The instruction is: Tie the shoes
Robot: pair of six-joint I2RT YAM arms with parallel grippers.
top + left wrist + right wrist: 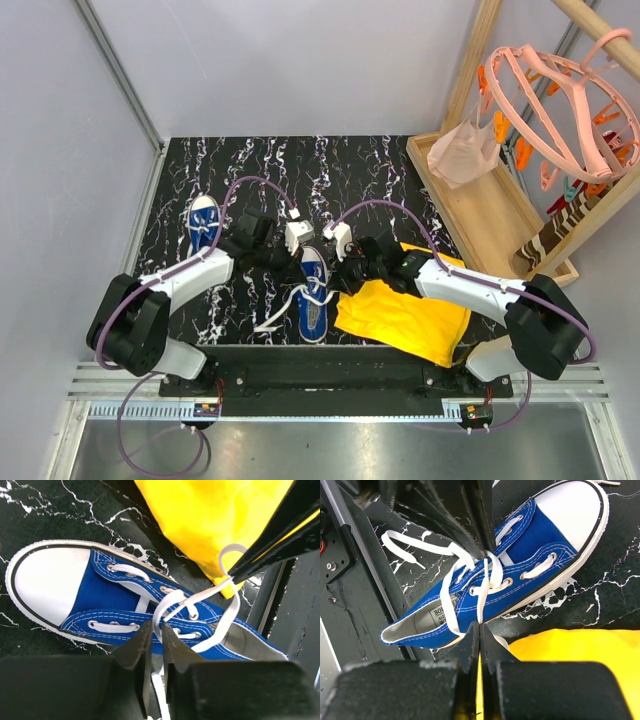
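Left gripper (155, 640): being held over the eyelet rows of the blue canvas sneaker (112, 592), fingers drawn almost together, with a white lace strand (170, 597) being pinched in the narrow slot between them.

Right gripper (480, 630): being held at the sneaker's right flank, fingers pressed tight together. A lace loop (482, 597) is being gripped at their tips and drawn taut from the eyelets.

Blue canvas sneaker: being kept flat on its sole between the two grippers, its white toe cap (47, 582) being pointed away from the arm bases. Its tongue is being crossed by both held laces.

Loose lace end (405, 539): being left trailing on the black marbled table (380, 170), left of the sneaker's heel.

Yellow cloth (400, 312): being left spread just beside the sneaker's right side, not touching it.

Second blue sneaker (203, 222): being left well to the left of the sneaker and farther from the bases, toe likewise away.

Wooden rack (480, 215) with pink hangers (560, 100): being kept far right of the sneaker, at the table's edge.
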